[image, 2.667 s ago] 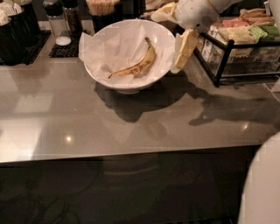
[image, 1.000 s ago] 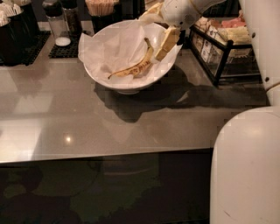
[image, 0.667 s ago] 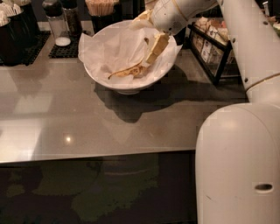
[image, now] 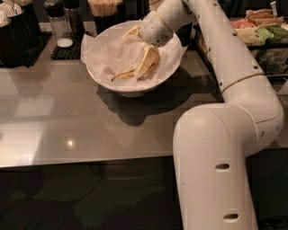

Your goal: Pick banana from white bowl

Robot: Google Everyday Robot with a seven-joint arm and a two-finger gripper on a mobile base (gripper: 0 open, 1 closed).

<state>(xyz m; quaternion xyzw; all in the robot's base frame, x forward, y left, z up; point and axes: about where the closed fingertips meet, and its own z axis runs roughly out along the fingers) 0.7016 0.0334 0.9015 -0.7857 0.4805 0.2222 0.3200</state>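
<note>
Camera view: the gripper (image: 147, 60) has swung from beside the white bowl (image: 130, 87) down into it. It now sits over the banana (image: 122, 74), whose left end pokes out on the crinkled paper (it has not clamped yet). The grasp looks close. On the counter (image: 67, 117), a shaker (image: 60, 22) and a stick cup (image: 105, 9) stand behind the bowl, and a snack rack (image: 265, 38) sits to the right. Nothing seems to block a lift.

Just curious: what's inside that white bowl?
The bowl holds crinkled paper, a banana and the gripper, down over it. The gripper hides part of the banana.
</note>
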